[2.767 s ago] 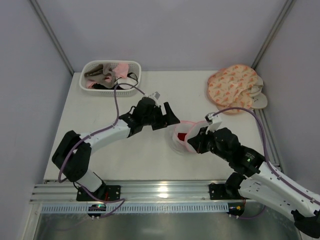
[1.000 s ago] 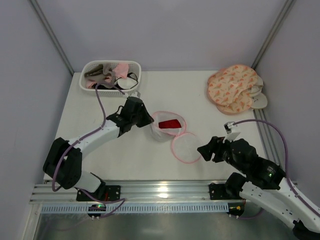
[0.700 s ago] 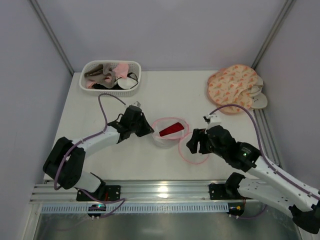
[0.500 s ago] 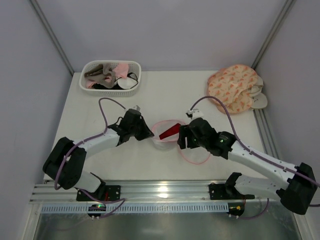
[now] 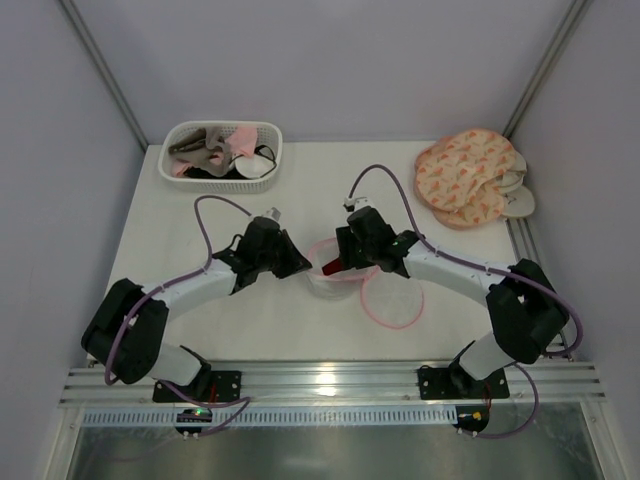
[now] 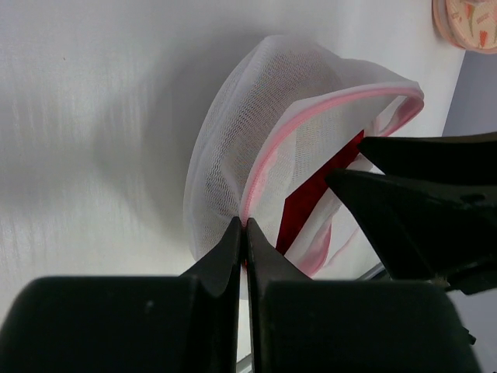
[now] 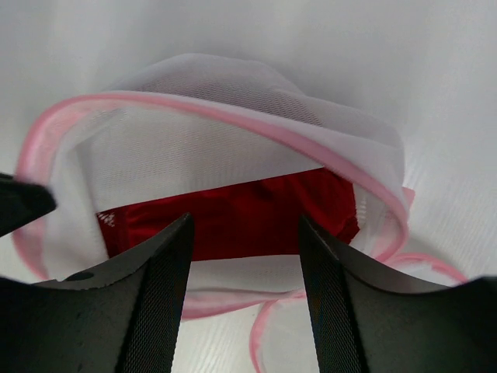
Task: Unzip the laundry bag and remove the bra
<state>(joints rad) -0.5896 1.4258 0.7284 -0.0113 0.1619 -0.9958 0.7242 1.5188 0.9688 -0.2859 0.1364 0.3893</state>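
Table (image 5: 330,195): nothing on it is shifting apart from the centre action. The basket (image 5: 222,150) at the back left and the peach fabric (image 5: 468,178) at the back right are sitting as they were.

The right arm (image 5: 450,268) is the big change. Within the last second it has been swinging in from the bag's right side, and it is now stretching across to the bag mouth. The left arm (image 5: 200,282) is barely moving and is staying on its anchor job.

The laundry bag (image 5: 322,282) is lying mid-table, already unzipped. Its lid half (image 5: 392,298) is flopping open flat just to the right. The red bra (image 7: 233,214) is showing inside the open cup.

The left gripper (image 6: 243,227) is pinching shut on the pink rim, keeping the mouth propped up. The right gripper (image 7: 245,225) is spread wide, fingers straddling the bra but not yet touching it as far as the wrist view shows.

Judgement: the unzip stage is finished and the extraction is starting. Next the right gripper needs to dip in and close on the red fabric only, not the mesh.
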